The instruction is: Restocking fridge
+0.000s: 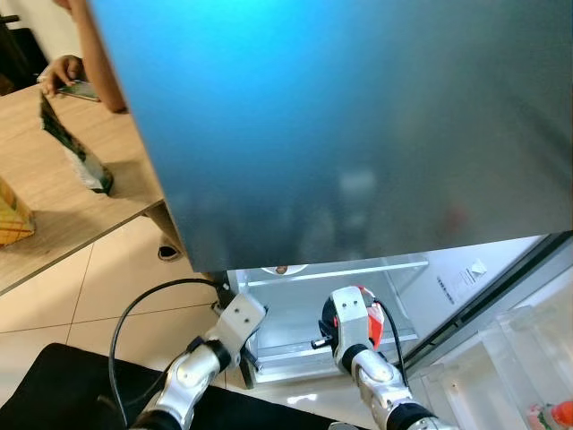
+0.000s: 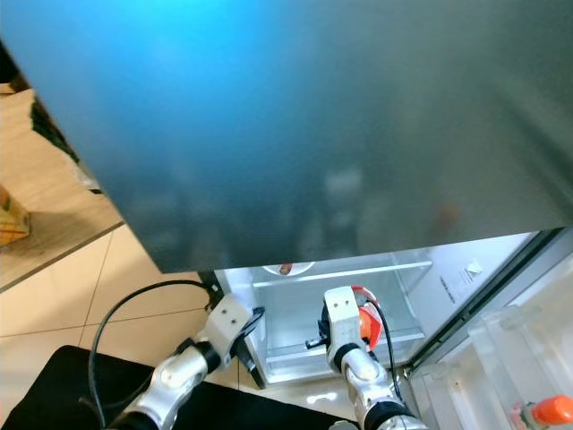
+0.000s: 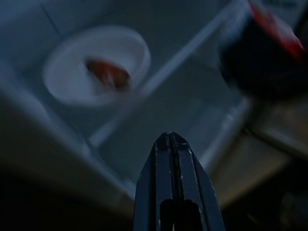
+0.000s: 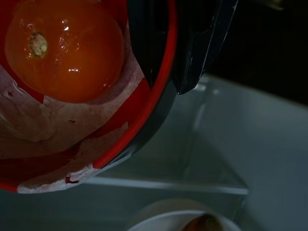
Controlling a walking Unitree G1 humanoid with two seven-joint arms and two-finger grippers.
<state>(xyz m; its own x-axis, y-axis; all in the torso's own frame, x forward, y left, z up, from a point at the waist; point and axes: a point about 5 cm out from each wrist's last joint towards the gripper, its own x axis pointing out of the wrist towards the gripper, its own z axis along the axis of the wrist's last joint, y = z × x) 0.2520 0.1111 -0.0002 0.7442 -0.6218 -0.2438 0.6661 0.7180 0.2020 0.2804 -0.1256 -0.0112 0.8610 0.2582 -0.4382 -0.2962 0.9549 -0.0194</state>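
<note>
My right gripper [image 4: 192,57] holds a red-rimmed black bowl [image 4: 144,115] by its rim, jaws clamped over the edge. The bowl is lined with paper and carries an orange tomato [image 4: 62,48], stem scar facing my wrist camera. Seen from my head, the bowl [image 1: 376,324] sits tipped at my right wrist, its open mouth turned toward my arm and away from the shelves; being round, it has no long axis to speak of. It hangs just in front of the open fridge [image 1: 358,134], level with the lit lower shelf [image 1: 340,271].

My left gripper [image 3: 171,144] has its jaws pressed together, holding nothing, pointing into the fridge toward a white bowl [image 3: 98,65] with something reddish-brown inside.

On the left, a desk [image 1: 54,206] carries a green bag [image 1: 76,152]; a person's hand [image 1: 61,72] rests there.
</note>
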